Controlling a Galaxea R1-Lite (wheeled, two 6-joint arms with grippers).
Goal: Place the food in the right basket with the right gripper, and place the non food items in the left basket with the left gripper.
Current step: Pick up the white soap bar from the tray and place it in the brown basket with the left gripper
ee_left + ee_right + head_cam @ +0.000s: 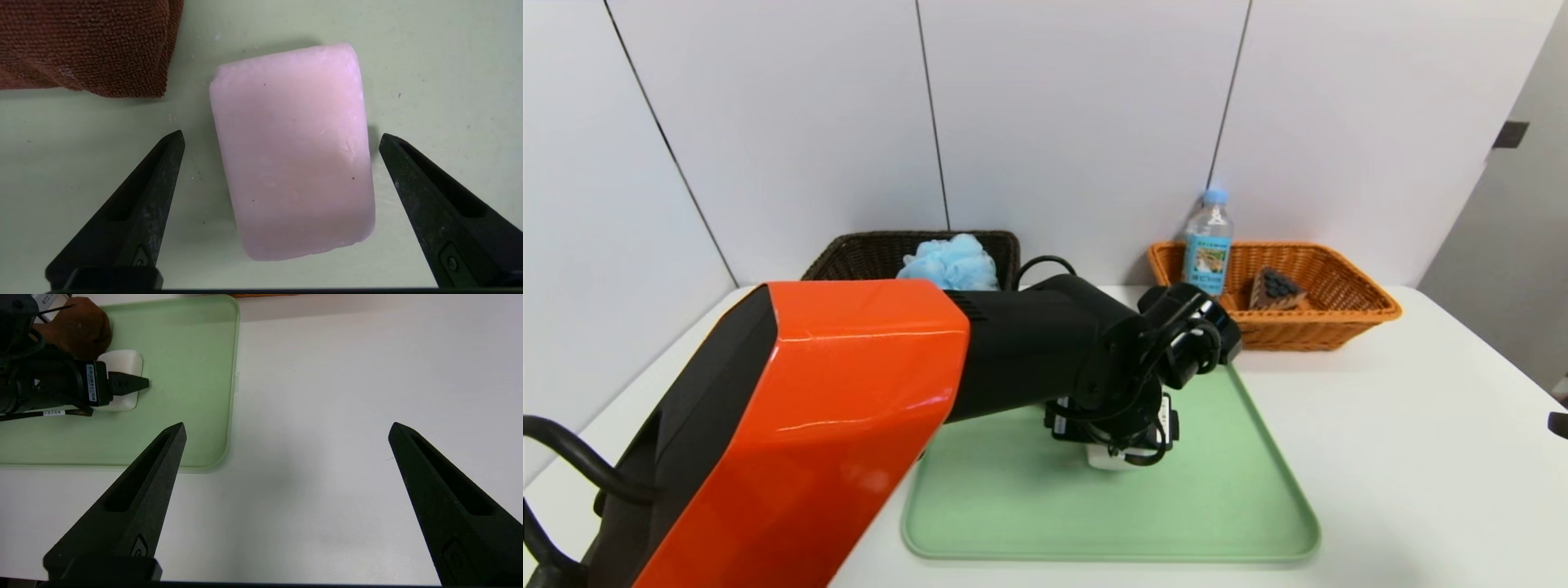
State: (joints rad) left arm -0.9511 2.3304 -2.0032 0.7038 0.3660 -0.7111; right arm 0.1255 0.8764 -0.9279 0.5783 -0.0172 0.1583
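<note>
With food already in the right basket (1339,314), the left hand (282,139) is held spread wide astride the soap bar (292,151), presumably for pickup; right hand (286,428) parked open over tabletop (347,396).

Green tray (1241,498), brown towel (81,45), orange basket (1339,314), lt-blue pouf (952,263).
</note>
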